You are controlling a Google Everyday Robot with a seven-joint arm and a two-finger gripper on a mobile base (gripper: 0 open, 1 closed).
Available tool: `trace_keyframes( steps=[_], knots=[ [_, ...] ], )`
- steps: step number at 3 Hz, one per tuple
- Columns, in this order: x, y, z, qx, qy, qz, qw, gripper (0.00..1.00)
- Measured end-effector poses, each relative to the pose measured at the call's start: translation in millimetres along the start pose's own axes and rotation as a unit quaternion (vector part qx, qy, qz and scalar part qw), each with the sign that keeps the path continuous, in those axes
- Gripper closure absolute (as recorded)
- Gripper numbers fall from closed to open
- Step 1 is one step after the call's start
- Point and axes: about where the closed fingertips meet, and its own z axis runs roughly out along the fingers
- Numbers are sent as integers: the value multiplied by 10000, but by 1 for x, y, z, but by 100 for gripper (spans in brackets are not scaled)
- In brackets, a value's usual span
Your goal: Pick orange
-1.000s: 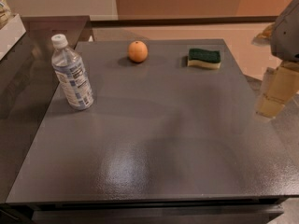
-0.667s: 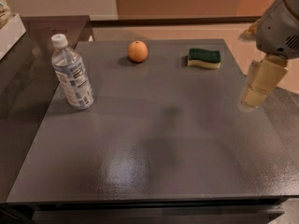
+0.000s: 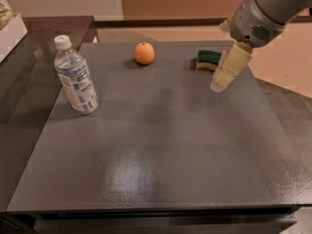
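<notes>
the orange (image 3: 145,53) sits at the far middle of the grey surface (image 3: 170,145), apart from the hand (image 3: 218,84), which hangs over the far right and partly covers the green-and-yellow sponge (image 3: 207,59). i cannot tell whether the hand is open or closed. a water bottle (image 3: 75,77) stands upright at the left.

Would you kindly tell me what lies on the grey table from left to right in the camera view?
Water bottle → orange → sponge. The gripper hangs furthest right, overlapping the sponge's right end.
</notes>
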Motion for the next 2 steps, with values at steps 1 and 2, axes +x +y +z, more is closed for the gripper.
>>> trace_keyframes(
  steps=[1,2],
  knots=[
    [-28,-26,23,-32,-304,54,9995,0],
    [-64,-51,46,-123,-604,161,9980,0]
  ],
)
